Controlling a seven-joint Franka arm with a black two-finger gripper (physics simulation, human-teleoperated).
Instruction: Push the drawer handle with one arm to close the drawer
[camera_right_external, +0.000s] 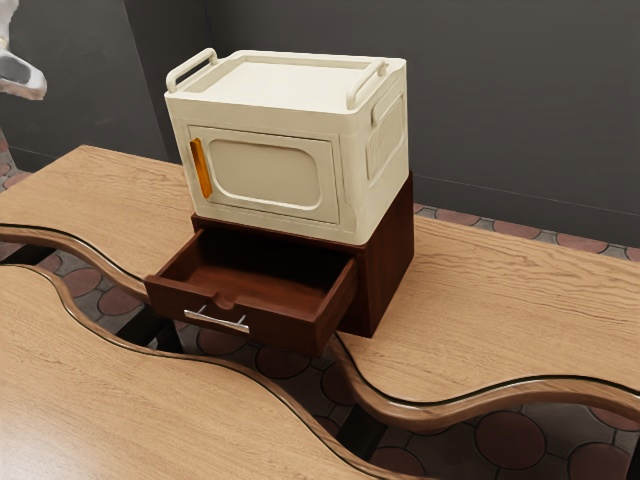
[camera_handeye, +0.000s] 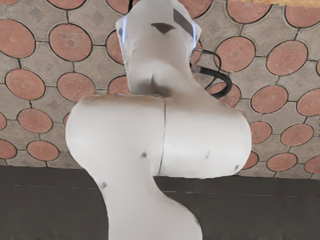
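Note:
A dark brown wooden drawer (camera_right_external: 235, 305) stands pulled well out of its cabinet (camera_right_external: 388, 255), and its inside looks bare. On its front panel is a thin silver bar handle (camera_right_external: 217, 321), below a small notch in the top edge. In the exterior view a white piece of the arm shows at the upper left edge, well apart from the drawer and touching nothing. The wrist view looks back along the arm's own white links over the floor.
A cream box (camera_right_external: 265, 150) with two top rails and an orange door handle (camera_right_external: 202, 168) sits on the cabinet. The wavy-edged wooden table (camera_right_external: 520, 300) bears the cabinet. A second wavy wooden surface (camera_right_external: 120, 400) lies in front, across a gap. A dark wall (camera_right_external: 520, 110) rises behind.

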